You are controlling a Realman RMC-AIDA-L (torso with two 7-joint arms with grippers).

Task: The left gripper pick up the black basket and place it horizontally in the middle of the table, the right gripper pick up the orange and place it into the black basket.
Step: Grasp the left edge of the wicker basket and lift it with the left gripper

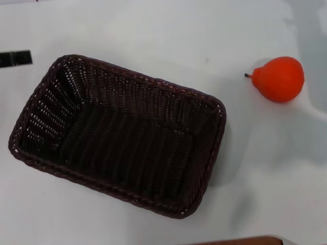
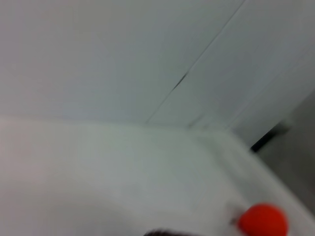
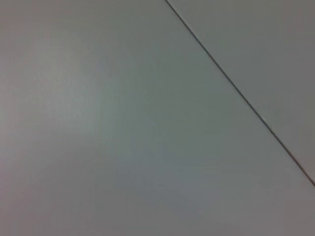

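**Basket lies skewed on the table; the orange waits at the far right**

The large rectangular black basket (image 1: 120, 135) of dark woven wicker lies on the plain white table (image 1: 153, 30), left of the middle, open side up and empty. Its long axis is turned: the left end is farther, the right end is nearer. The small glossy orange-red, pear-shaped orange (image 1: 278, 79) rests on its side at the far right, well apart from the basket, its dark stem pointing left toward the basket.

A black piece at the far left edge may be the left gripper (image 1: 15, 58), but I am not sure, and I cannot tell the state of its jaws. The right gripper is not in any view.

I judge that the basket step is the one in hand. To do it well, the left gripper should take the braided rim on the left short side, lift only a little, turn the basket until its long sides run left to right, and set it at the middle. Keep it away from the orange.

In the left wrist view the orange (image 2: 263, 220) shows low, on the table.
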